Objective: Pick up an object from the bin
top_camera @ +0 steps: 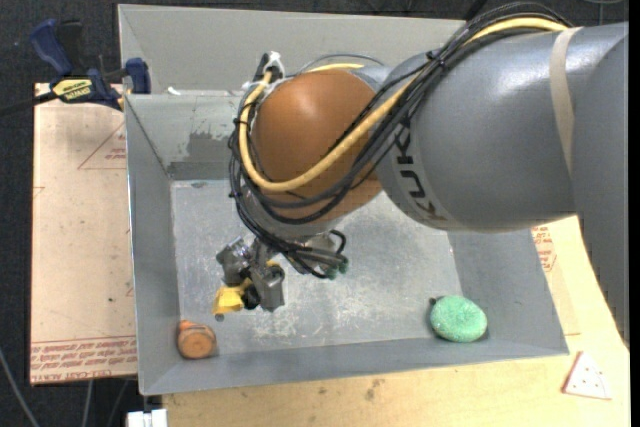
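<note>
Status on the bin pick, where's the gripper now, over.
Gripper low over bin floor, lower left, beside a small yellow piece. Grip unconfirmed. Orange-brown stub close by; green lump well clear, right.

Arm [500, 135], grey casing: black lettering [413, 177] running along the shell, partly hidden by cables; the letters "KU" are legible, the rest cut off. Other print in the scene is too faint to read.

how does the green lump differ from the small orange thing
The green lump is bigger and rounded, the orange thing smaller and stubby. The green lump lies lower right, far from the gripper; the orange thing sits lower left, nearer it. Both rest on the bin floor.
</note>
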Controlling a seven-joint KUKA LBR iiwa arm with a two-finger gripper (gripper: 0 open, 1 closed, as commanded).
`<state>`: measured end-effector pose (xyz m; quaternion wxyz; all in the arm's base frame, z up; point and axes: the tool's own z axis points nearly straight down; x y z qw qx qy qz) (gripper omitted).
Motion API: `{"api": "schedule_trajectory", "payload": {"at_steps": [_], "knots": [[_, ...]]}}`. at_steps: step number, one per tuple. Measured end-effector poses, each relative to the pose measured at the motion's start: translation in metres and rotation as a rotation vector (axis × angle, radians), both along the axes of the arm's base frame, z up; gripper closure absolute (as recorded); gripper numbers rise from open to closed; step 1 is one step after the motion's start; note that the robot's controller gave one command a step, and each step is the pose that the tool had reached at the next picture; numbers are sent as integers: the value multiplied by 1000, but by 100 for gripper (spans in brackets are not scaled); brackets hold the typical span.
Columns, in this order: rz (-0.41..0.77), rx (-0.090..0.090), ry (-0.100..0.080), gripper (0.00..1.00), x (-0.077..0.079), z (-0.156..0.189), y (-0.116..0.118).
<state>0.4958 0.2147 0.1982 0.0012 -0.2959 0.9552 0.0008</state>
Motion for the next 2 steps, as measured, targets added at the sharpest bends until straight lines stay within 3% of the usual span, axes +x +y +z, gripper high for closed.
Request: {"api": "schedule_trajectory", "payload": {"at_steps": [1,2], "knots": [[-1,0,0,100,0,0,0],[-10,-2,3,100,14,45,1]]}}
